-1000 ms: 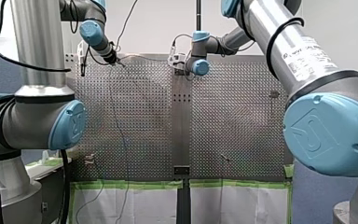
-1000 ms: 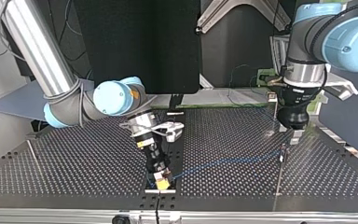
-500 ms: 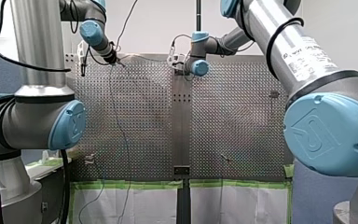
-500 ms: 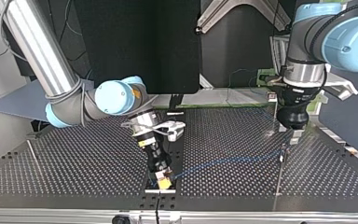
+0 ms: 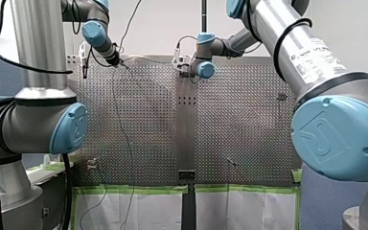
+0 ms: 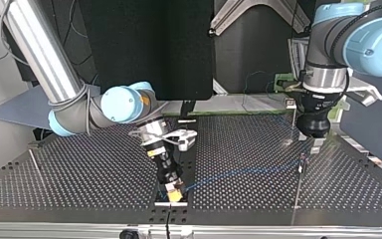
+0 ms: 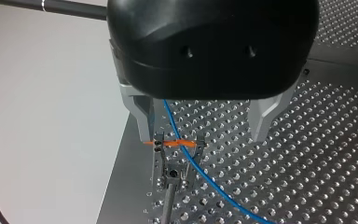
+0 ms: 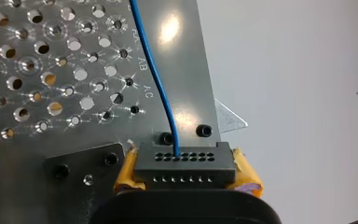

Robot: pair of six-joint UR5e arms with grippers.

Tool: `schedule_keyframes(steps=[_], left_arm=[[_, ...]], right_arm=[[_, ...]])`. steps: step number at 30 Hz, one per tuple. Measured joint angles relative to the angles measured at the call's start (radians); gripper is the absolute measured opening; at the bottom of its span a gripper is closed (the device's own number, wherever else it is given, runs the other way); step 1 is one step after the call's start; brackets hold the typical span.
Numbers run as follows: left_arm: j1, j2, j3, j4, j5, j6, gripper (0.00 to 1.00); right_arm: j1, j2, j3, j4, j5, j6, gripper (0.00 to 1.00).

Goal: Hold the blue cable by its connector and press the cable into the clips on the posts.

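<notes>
Blue cable (image 7: pixel 170 116) btwn left gripper (image 7: pixel 203 135) jaws

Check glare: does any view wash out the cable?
Right wrist view: one bright hotspot on the plate beside the cable, ahead of the connector; cable reads fine. Left wrist view: only small glints off the table holes. Top view: no glare on the cable.

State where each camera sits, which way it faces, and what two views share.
Front view: behind the shoulders, facing over the table; both arms show.
Top view: across the table, facing the arms; left hand at its right, right hand left.
Left wrist view: looks past open metal fingers at a clip.
Right wrist view: looks over the gripped connector.
Both wrist views share the blue cable.
</notes>
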Motion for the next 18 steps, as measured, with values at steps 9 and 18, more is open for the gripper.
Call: schedule_keyframes(steps=[9,18], left_arm=[[-0.02,-0.015,0.004,0.033,0.067,0.03,1.0],[-0.061,-0.083,0.028,0.088,0.123,0.02,1.0]], right_arm=[[-0.001,0.0,0.0,0.002,0.0,-0.001,0.0],[0.002,0.0,0.0,0.002,0.001,0.0,0.0]])
